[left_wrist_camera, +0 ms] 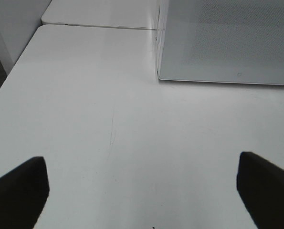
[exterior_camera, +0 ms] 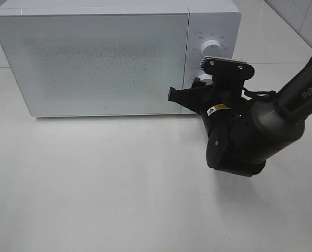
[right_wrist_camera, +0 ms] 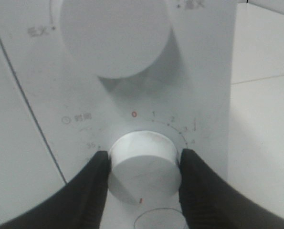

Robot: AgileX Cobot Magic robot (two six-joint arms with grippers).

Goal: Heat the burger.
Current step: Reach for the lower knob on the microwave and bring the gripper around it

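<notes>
The burger is hidden; the white microwave [exterior_camera: 93, 58] stands with its door closed. My right gripper [exterior_camera: 197, 86] is at the microwave's control panel. In the right wrist view the right gripper [right_wrist_camera: 144, 167] is shut on the lower timer knob [right_wrist_camera: 144, 160], one black finger [right_wrist_camera: 91, 191] pressed against each side of it. The knob's red mark points away from the 0 on the dial. My left gripper [left_wrist_camera: 142, 191] hangs open over bare white table [left_wrist_camera: 108, 119], off the microwave's left front corner, with nothing between its fingers.
A second, larger white knob [exterior_camera: 212, 47] sits above the timer knob on the panel. The right arm [exterior_camera: 250, 131] reaches in from the right over the table [exterior_camera: 119, 184]. A table seam [left_wrist_camera: 99, 26] runs behind the left side.
</notes>
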